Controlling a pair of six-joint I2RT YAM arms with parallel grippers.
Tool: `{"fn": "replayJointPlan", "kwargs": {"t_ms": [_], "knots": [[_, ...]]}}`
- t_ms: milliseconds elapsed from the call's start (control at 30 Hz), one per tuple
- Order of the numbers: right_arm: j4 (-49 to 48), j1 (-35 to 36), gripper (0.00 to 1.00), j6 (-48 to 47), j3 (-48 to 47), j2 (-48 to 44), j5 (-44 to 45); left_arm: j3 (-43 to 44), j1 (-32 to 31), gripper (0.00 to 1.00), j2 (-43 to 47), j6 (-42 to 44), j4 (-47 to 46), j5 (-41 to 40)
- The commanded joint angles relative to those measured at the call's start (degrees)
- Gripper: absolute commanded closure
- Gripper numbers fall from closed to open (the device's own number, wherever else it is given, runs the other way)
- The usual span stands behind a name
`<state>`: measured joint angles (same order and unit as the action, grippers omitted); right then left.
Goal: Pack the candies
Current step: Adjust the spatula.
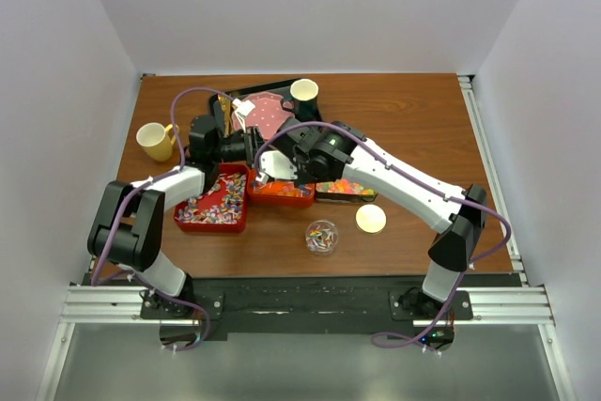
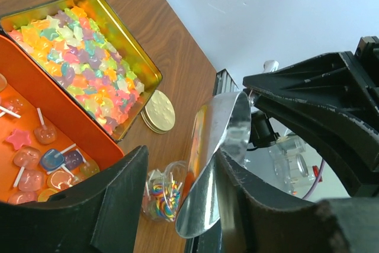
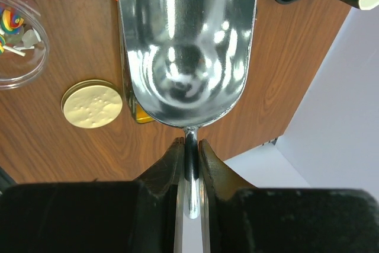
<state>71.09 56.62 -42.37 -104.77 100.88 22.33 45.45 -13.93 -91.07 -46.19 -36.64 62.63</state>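
My right gripper [image 3: 189, 146] is shut on the thin handle of a silver scoop [image 3: 186, 45], whose bowl is empty. The scoop's bowl [image 2: 219, 146] stands between the fingers of my left gripper [image 2: 185, 164]. It lies against the right finger, with a gap to the left one; the jaws are open. Both grippers meet above the middle red tray [image 1: 280, 192] of orange-red candies [image 2: 41, 158]. A red tray of rainbow-coloured candies [image 1: 214, 202] lies to its left. To its right is a gold tin of tiny yellow-orange-green candies [image 2: 77, 51].
A clear jar of rainbow lollipops [image 1: 321, 237] and a round gold lid [image 1: 371, 219] lie near the front. At the back are a yellow cup [image 1: 155, 141], a dark green cup [image 1: 303, 91] and a pink dotted plate [image 1: 270, 112] on a black tray.
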Motion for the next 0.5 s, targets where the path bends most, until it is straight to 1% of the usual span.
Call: {"fn": "replayJointPlan", "kwargs": {"t_ms": [0,133,300,400,433,467], "knots": [[-1.83,-0.37,1.0,1.5,-2.1,0.02,0.26,2.36,-0.3,0.49,-1.21,-2.14,-5.01,2.93],[-2.97,-1.25,1.0,2.2,-2.89,0.28,0.18,1.75,-0.3,0.57,-0.96,-3.2,-6.07,3.9],[-3.32,-1.69,1.0,2.38,-3.69,0.55,-0.09,1.22,-0.3,0.63,-0.52,-3.73,-6.33,5.74],[-3.5,-1.69,1.0,2.91,-3.77,0.46,-0.35,0.95,-0.3,0.78,-0.6,-3.82,-6.51,6.19],[-3.41,-1.69,1.0,3.08,-3.86,0.46,-0.79,0.87,-0.3,0.9,-0.52,-3.9,-6.77,6.45],[-3.33,-1.78,1.0,3.52,-3.69,0.37,-1.05,0.95,-0.3,0.96,-0.43,-3.99,-6.86,6.36]]}}
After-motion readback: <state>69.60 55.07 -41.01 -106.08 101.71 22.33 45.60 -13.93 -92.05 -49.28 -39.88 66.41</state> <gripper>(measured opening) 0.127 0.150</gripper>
